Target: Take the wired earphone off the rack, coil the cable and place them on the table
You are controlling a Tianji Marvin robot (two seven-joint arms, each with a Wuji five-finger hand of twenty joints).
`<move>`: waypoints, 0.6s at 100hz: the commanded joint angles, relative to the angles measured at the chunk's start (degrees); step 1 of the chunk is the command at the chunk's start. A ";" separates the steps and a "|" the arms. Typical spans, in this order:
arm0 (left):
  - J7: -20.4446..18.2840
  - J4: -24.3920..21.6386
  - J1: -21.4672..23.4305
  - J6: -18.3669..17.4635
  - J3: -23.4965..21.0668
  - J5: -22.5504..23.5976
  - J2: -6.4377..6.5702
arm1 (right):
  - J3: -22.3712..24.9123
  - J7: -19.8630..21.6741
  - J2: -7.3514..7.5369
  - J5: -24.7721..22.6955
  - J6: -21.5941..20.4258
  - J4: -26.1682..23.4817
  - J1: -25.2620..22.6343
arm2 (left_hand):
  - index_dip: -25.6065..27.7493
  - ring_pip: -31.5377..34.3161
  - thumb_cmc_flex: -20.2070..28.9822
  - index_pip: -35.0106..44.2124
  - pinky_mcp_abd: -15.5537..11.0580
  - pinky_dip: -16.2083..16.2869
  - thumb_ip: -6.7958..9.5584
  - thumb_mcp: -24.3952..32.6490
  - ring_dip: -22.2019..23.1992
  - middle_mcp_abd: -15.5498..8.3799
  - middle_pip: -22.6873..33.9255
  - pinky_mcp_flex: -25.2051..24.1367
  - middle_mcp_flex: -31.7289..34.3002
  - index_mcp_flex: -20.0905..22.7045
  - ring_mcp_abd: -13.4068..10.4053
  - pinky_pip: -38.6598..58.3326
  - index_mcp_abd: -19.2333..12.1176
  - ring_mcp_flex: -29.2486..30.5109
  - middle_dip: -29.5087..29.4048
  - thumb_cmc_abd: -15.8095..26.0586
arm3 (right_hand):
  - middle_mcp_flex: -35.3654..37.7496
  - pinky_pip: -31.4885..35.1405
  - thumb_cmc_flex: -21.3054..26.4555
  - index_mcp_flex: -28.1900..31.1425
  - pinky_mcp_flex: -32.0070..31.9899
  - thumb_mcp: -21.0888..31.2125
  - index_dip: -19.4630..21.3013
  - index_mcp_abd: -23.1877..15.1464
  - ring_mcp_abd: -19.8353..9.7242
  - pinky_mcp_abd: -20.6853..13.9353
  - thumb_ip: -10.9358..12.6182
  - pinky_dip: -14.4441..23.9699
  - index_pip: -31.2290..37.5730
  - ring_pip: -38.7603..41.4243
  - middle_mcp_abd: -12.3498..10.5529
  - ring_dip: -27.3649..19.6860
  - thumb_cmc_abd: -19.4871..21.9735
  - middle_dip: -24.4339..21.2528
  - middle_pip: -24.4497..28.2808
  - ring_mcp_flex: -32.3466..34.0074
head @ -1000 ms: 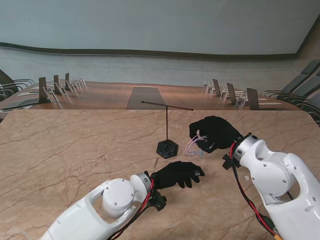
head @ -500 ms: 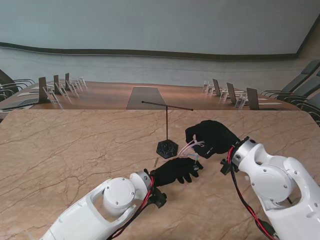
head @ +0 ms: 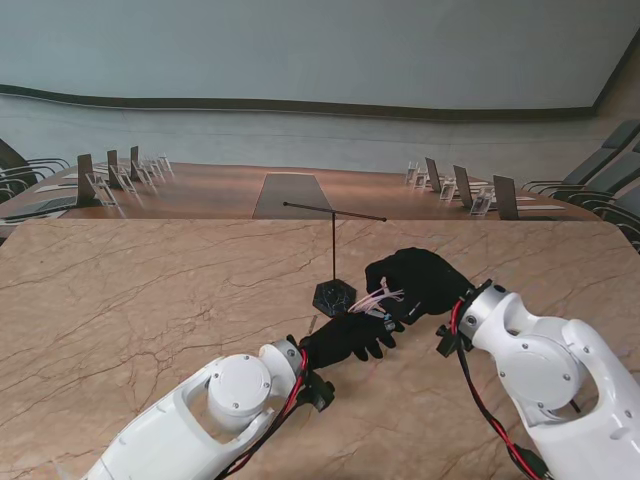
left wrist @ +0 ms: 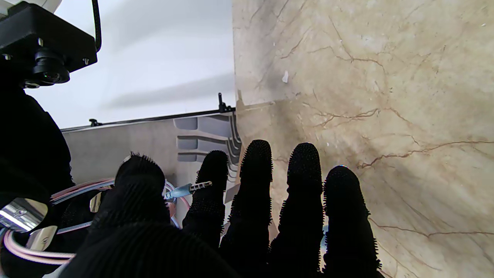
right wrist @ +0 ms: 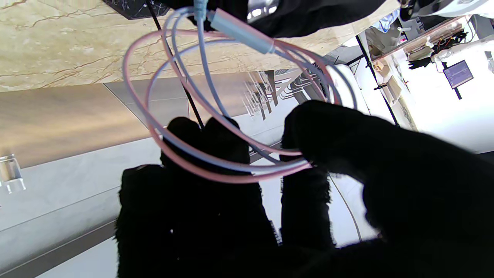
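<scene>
The earphone cable (head: pixel 377 299) is off the rack, wound into pink and pale blue loops (right wrist: pixel 231 170). My right hand (head: pixel 420 282) is shut on the coil, with the loops pinched between thumb and fingers (right wrist: pixel 216 139). My left hand (head: pixel 348 338) lies just nearer to me and touches the coil. Its thumb and index finger close around the cable near the jack plug (left wrist: pixel 189 188), which sticks out between them. The black T-shaped rack (head: pixel 334 297) stands bare right beside both hands, to their left. The earbuds themselves are not visible.
Marble table top (head: pixel 150 300) stretches wide to the left and nearer to me. Its far edge (head: pixel 300 220) runs behind the rack. Beyond it stand further desks with chairs and name stands (head: pixel 120 175).
My right hand has come down and to the left with the coil, toward my left hand. The left hand has shifted slightly farther away, and the two now meet at the cable.
</scene>
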 commanded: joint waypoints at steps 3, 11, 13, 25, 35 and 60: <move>0.29 -0.42 0.44 0.32 -0.08 -0.18 -0.55 | -0.31 0.30 -0.06 -0.03 -0.20 -0.56 -0.47 | 2.47 1.22 5.21 3.18 -1.21 0.05 -0.46 -2.17 0.41 -1.69 1.92 -0.12 2.58 1.22 -1.21 0.74 -3.09 1.18 1.37 2.73 | 1.57 2.02 4.39 5.41 2.26 8.24 1.05 -2.94 5.66 -3.23 2.00 -0.20 8.73 5.38 8.29 -0.45 0.53 0.72 -0.35 2.67; 0.70 -0.51 0.56 0.39 -0.21 -0.35 -0.67 | -0.32 0.47 -0.02 0.09 -0.25 -0.64 -0.62 | 4.08 1.53 9.12 4.74 -0.95 0.07 -0.79 -2.74 0.37 -2.29 2.76 0.11 3.57 1.13 -1.05 1.03 -4.21 1.61 2.01 2.92 | 1.65 2.01 4.43 5.42 2.26 8.24 1.01 -2.90 5.80 -3.09 1.96 -0.27 8.76 5.37 8.27 -0.50 0.54 0.74 -0.36 2.73; 0.80 -0.52 0.57 0.40 -0.22 -0.34 -0.69 | -0.32 0.47 -0.02 0.09 -0.29 -0.65 -0.66 | 4.86 1.67 10.48 5.73 -1.01 0.07 -0.88 -2.77 0.39 -2.35 3.41 0.21 4.04 1.05 -1.05 1.13 -4.48 1.83 2.44 2.78 | 1.67 2.00 4.42 5.43 2.26 8.24 1.00 -2.89 5.81 -3.06 1.95 -0.29 8.76 5.37 8.25 -0.52 0.51 0.74 -0.36 2.73; 1.17 -0.53 0.60 0.36 -0.31 -0.08 -0.75 | -0.43 0.59 0.01 0.29 -0.35 -0.76 -0.94 | 7.54 2.29 15.69 11.47 -0.91 0.13 -0.46 -3.18 0.38 -3.32 6.57 0.72 5.10 -1.18 -1.21 1.75 -5.78 2.61 5.18 1.83 | 1.66 2.01 4.55 5.43 2.32 8.24 0.96 -2.76 5.85 -2.97 1.94 -0.38 8.79 5.36 8.37 -0.61 0.49 0.75 -0.43 2.73; 1.32 -0.51 0.58 0.31 -0.37 0.19 -0.75 | -0.54 0.85 0.06 0.36 -0.35 -0.86 -1.09 | 7.66 2.55 19.04 15.30 -1.17 0.02 0.10 -2.72 0.31 -3.98 8.24 0.97 4.72 -3.26 -1.64 1.99 -6.29 2.72 6.96 1.06 | 1.66 2.01 4.57 5.49 2.32 8.24 0.94 -2.76 5.85 -2.92 1.88 -0.43 8.80 5.38 8.36 -0.66 0.50 0.77 -0.43 2.73; 2.16 -0.32 0.74 -0.16 -0.57 1.49 -0.75 | -0.59 0.95 0.08 0.35 -0.28 -0.91 -1.26 | 13.92 4.31 24.21 24.06 -1.10 0.65 1.14 1.28 1.00 -5.62 14.37 2.33 6.06 -5.43 -1.78 3.81 -9.75 4.32 12.38 -1.09 | 1.42 1.90 4.58 5.41 2.09 8.24 0.94 -2.71 5.78 -3.00 1.63 -0.57 8.81 5.33 8.29 -0.77 0.63 0.80 -0.49 2.62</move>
